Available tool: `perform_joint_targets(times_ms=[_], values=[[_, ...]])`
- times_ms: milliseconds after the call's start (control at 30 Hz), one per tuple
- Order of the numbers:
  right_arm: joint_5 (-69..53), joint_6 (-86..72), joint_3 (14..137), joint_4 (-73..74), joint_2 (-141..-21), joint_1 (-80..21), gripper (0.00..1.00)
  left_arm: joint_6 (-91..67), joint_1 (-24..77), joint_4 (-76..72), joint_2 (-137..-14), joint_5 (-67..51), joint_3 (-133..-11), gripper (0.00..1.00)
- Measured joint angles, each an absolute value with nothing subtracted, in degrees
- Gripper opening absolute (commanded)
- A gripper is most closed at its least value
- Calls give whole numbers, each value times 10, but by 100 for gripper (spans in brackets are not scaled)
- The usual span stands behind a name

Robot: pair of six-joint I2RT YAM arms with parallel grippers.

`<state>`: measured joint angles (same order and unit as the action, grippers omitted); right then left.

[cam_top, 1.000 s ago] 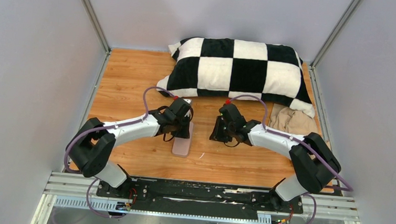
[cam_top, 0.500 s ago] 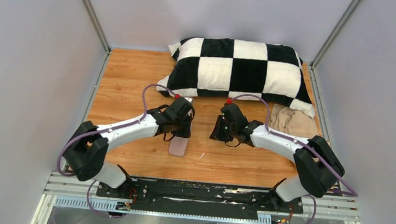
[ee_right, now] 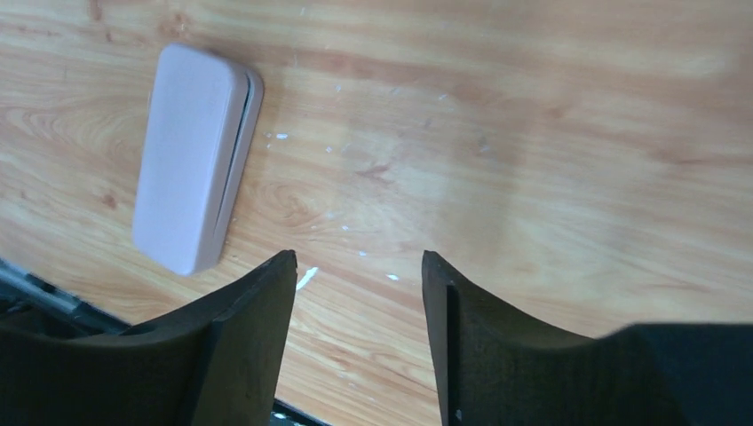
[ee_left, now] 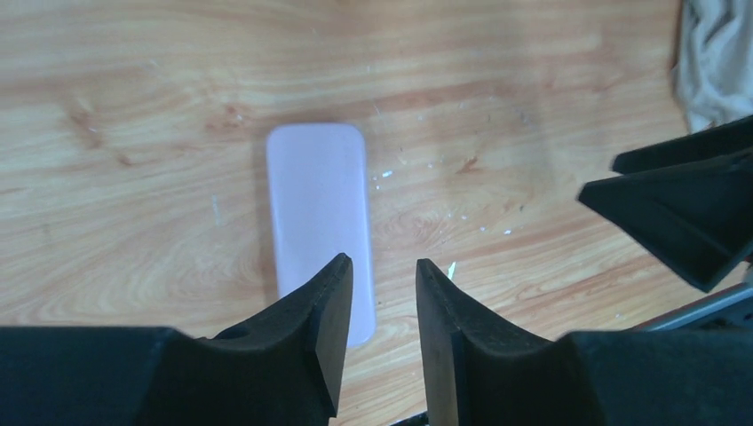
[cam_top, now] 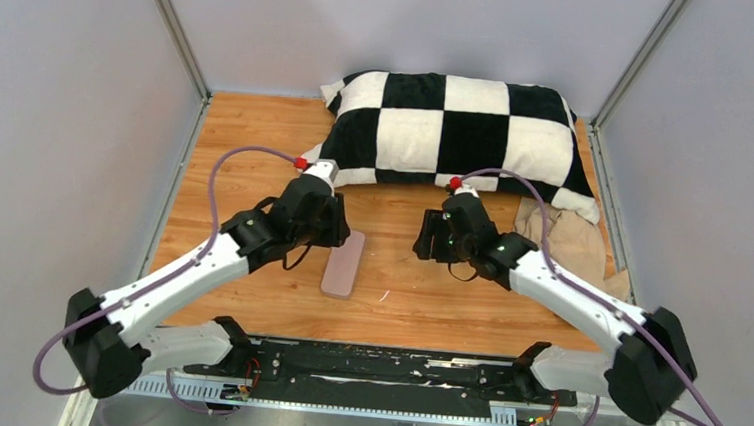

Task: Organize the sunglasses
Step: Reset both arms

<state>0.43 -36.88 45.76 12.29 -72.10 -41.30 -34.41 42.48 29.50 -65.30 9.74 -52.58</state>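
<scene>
The sunglasses are not in view. The pinkish-grey oblong case (cam_top: 343,264) lies shut and flat on the wooden table; it also shows in the left wrist view (ee_left: 318,213) and in the right wrist view (ee_right: 191,155). My left gripper (cam_top: 336,230) is open and empty; it hovers above the case's far end, its jaws a little apart (ee_left: 384,266). My right gripper (cam_top: 429,245) is open and empty, above bare wood to the right of the case (ee_right: 358,259).
A black-and-white checkered pillow (cam_top: 459,129) lies along the back of the table. A crumpled beige cloth (cam_top: 557,231) lies at the right, below the pillow's corner. Metal frame rails run along both sides.
Both grippers have lifted and drawn back toward the pillow. The left gripper has come off the case's far end. The case has shifted slightly left and lies alone.
</scene>
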Motion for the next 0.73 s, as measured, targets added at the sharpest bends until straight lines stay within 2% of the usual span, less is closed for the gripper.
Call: perform_joint_targets(times_ms=[233,467,733], values=[[188,-280,501,239,-528,-411,82,-324,425,330,-510,171,-530,47],[324,-218,497,274,-378,-411,84,-310,425,364,-397,263,-527,53],[374,-212,462,298,-364,-411,84,-327,425,391,-283,345,-480,61]])
